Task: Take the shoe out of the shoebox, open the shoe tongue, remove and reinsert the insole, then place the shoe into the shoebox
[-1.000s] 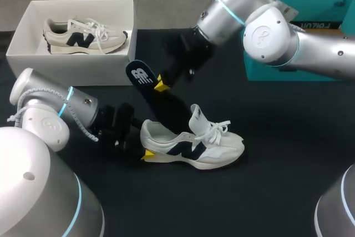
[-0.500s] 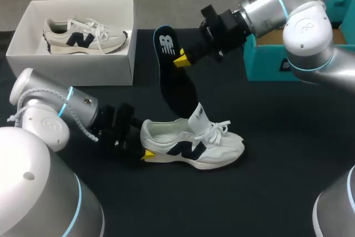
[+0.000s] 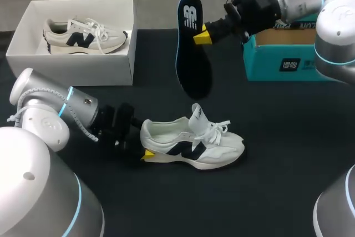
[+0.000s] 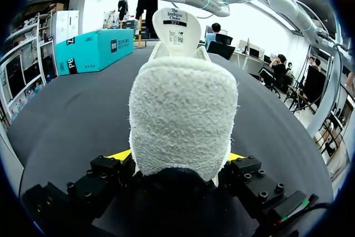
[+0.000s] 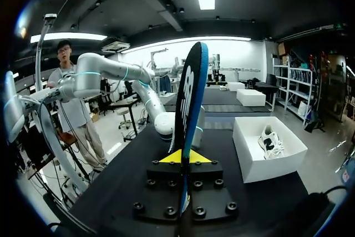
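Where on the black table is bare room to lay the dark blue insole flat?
Bare black tabletop lies between the white sneaker and the teal cardboard box, and along the near edge. It is crowded between the white shoebox and the sneaker's heel, clamped by the left gripper.

head view overlooks the table (image 3: 277, 137), wrist views sit close

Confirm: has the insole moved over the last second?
Yes. The insole, held by the right gripper, has come out of the shoe and swung away from the white shoebox toward the teal box.
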Controlling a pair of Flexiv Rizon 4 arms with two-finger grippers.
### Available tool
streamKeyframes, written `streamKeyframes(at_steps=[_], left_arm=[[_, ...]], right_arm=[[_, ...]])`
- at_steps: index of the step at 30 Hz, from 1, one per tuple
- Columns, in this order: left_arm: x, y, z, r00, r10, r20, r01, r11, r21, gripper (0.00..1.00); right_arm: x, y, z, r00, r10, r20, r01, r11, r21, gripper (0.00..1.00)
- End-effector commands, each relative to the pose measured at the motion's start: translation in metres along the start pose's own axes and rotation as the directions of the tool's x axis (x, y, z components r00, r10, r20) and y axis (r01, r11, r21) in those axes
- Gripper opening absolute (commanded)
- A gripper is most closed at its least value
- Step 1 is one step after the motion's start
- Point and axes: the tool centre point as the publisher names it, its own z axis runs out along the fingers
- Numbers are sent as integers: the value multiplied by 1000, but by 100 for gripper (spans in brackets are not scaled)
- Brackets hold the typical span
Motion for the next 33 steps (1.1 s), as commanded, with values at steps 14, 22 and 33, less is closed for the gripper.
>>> streamKeyframes(at_steps=[14,22,33], left_arm=[[0,1,2,1000,0,0,0,1000,-2,0],[0,1,2,1000,0,0,0,1000,-2,0],[0,1,2,1000,0,0,0,1000,-2,0]], right_arm=[[13,0,-4,998,50,30,-49,998,-32,0],[59,13,-27,960,261,102,-256,965,-59,0],[93,29,-39,909,396,128,-387,918,-90,0]])
